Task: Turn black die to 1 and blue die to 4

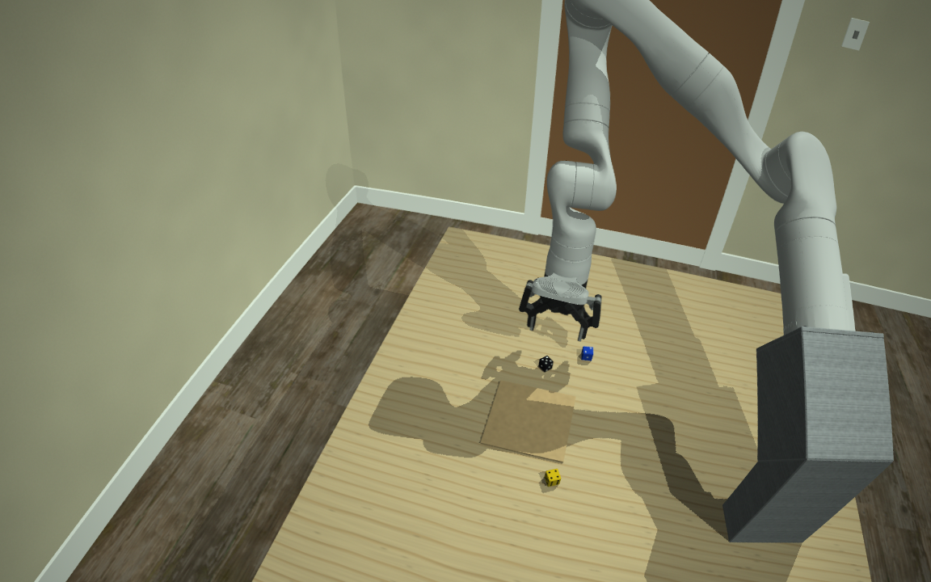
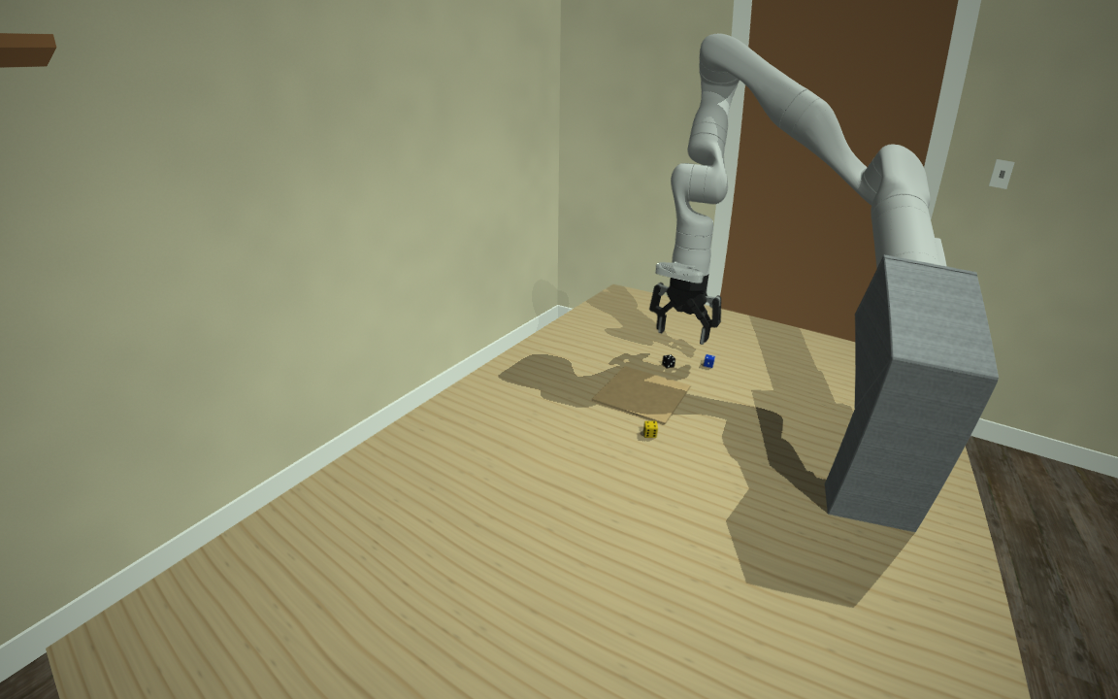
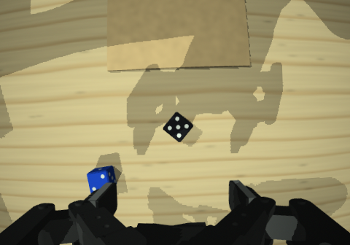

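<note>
A black die (image 1: 545, 363) (image 2: 668, 361) (image 3: 178, 127) lies on the table off the mat, 5 on top, its edges turned diagonally in the wrist view. A blue die (image 1: 587, 353) (image 2: 707, 361) (image 3: 98, 179) lies on the table beside it, 2 on top, partly hidden by a finger in the wrist view. A yellow die (image 1: 553, 477) (image 2: 649, 429) lies beyond the mat's other side, 4 on top. The thin brown mat (image 1: 527, 423) (image 2: 641, 395) (image 3: 175, 12) lies flat. My gripper (image 1: 556, 335) (image 2: 682, 337) (image 3: 173, 194) is open and empty, above the table behind the black die.
The wooden table (image 1: 396, 520) (image 2: 372, 539) (image 3: 47, 128) carries the dice and the mat. The grey arm pedestal (image 1: 848, 398) (image 2: 937, 416) stands to the right in the top and exterior views. Walls and a brown door (image 1: 671, 145) (image 2: 806, 174) are behind the table. Arm shadows cross the mat.
</note>
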Tool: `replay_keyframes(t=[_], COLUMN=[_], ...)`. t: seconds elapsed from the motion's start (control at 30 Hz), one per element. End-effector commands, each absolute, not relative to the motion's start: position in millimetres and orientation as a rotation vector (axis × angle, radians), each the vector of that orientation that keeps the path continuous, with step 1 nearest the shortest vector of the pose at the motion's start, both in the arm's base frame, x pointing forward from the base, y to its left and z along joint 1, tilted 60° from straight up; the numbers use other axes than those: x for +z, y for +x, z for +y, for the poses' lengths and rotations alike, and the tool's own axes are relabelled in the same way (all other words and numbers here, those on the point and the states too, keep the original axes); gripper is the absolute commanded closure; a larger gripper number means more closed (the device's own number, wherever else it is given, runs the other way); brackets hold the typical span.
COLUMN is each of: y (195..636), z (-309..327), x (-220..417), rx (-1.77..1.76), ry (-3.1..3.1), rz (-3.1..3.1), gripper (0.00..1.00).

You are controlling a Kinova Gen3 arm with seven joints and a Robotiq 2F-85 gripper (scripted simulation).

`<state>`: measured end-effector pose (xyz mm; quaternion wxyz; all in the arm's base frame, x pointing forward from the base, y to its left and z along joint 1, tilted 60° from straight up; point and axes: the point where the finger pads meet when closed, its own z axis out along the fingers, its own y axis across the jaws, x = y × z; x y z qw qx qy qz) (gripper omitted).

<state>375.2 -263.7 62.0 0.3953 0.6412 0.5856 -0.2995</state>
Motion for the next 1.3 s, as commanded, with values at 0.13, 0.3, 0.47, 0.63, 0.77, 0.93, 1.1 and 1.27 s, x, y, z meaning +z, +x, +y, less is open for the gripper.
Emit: replay_keyframes(t=[0.13, 0.3, 0.47, 0.63, 0.77, 0.93, 1.1, 1.27], y=[371, 369, 363, 358, 356, 352, 350, 349], z=[-247, -235, -213, -189, -181, -163, -153, -150], x=[33, 12, -27, -67, -82, -112, -130, -136], rx=[-0.767, -0.767, -0.767, -0.767, -0.767, -0.767, -0.767, -0.767], ry=[1.617, 1.617, 1.617, 1.617, 1.617, 1.617, 1.617, 1.617], rz=[1.496, 1.496, 1.496, 1.496, 1.496, 1.496, 1.496, 1.496], gripper=[0.00, 0.00, 0.00, 0.00, 0.00, 0.00, 0.00, 0.00])
